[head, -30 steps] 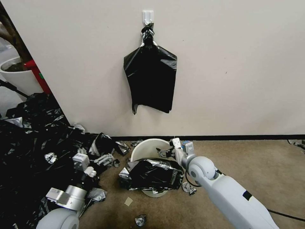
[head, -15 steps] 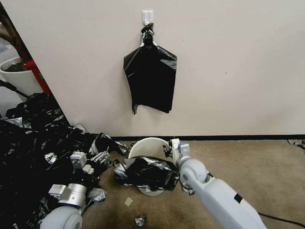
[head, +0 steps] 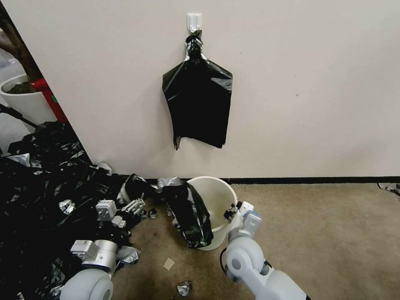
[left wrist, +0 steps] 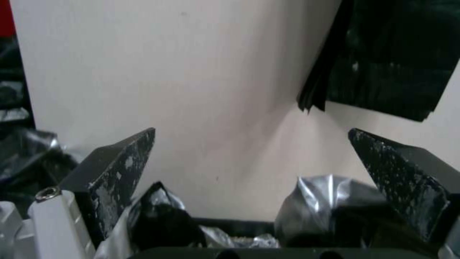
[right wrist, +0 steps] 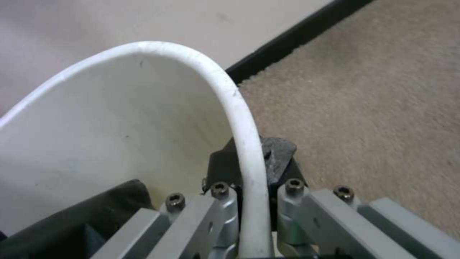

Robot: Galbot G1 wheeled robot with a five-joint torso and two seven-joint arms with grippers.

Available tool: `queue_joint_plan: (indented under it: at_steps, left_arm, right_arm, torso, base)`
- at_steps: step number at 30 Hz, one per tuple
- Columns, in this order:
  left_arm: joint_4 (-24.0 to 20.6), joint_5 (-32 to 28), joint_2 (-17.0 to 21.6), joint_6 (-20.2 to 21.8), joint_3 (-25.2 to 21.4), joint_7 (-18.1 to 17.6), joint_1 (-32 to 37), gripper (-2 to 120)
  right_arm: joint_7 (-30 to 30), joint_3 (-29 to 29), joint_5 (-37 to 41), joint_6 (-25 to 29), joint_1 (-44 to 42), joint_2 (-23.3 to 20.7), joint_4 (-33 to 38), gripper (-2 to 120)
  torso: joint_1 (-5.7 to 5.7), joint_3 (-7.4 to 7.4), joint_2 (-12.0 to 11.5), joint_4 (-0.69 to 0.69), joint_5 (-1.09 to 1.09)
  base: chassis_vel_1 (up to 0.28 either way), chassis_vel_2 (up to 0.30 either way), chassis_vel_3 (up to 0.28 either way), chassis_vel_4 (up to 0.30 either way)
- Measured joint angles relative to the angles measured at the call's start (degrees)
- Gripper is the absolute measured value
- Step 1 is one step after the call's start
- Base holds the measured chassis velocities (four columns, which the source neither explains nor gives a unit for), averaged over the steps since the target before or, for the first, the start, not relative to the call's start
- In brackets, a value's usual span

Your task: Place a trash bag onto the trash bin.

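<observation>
The cream trash bin (head: 216, 200) stands upright on the carpet by the wall, its mouth facing up. The glossy black trash bag (head: 189, 212) hangs crumpled over the bin's left rim and down its outer side. My right gripper (head: 233, 211) is shut on the near right rim. In the right wrist view the white rim of the bin (right wrist: 239, 108) runs between the closed fingers of that gripper (right wrist: 251, 169), and a dark fold of the bag (right wrist: 72, 223) lies inside. My left gripper (head: 133, 206) hovers open over the black plastic left of the bin, its fingers (left wrist: 115, 172) wide apart.
A flat black bundle (head: 198, 106) hangs from a wall hook above the bin. A big heap of black plastic (head: 41, 187) covers the floor on the left, with a white planter pot (head: 23, 98) behind it. Small scraps (head: 184, 287) lie on the carpet; open carpet stretches right.
My right arm pulled back toward me with its gripper open, then shut it on the bin rim. The bag slid from the bin's front to its left side. The left gripper hardly moved.
</observation>
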Motion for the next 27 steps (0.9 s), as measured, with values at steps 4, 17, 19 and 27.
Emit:
queue_joint_plan:
  at_steps: [4,17,19,27]
  left_arm:
    - [-0.3,0.3,-0.4,2.1,0.9,-2.6,0.1,100]
    - [-1.6,0.7,-2.1,5.3,2.2,-6.9,0.0,100]
    - [-1.4,0.8,-2.3,5.4,2.4,-7.0,0.0,100]
    - [0.5,-0.8,-3.1,7.8,3.5,-8.7,-0.8,100]
  right_arm:
    - [-0.7,0.4,-0.4,1.0,-0.6,0.6,-1.1,7]
    - [-17.5,0.9,-25.9,14.3,-6.7,-3.6,0.5,54]
    - [-21.4,0.2,-25.6,15.1,-6.8,-3.9,1.1,59]
    - [-32.2,-3.0,-16.9,0.7,-3.1,-5.1,1.3,65]
  torso:
    - [0.0,0.0,0.0,0.0,-0.01]
    - [0.0,0.0,0.0,-0.01,0.0]
    - [0.0,0.0,0.0,0.0,0.01]
    - [0.0,0.0,0.0,0.01,0.0]
  base:
    - [0.0,0.0,0.0,0.0]
    - [0.0,0.0,0.0,0.0]
    - [0.0,0.0,0.0,0.0]
    - [0.0,0.0,0.0,0.0]
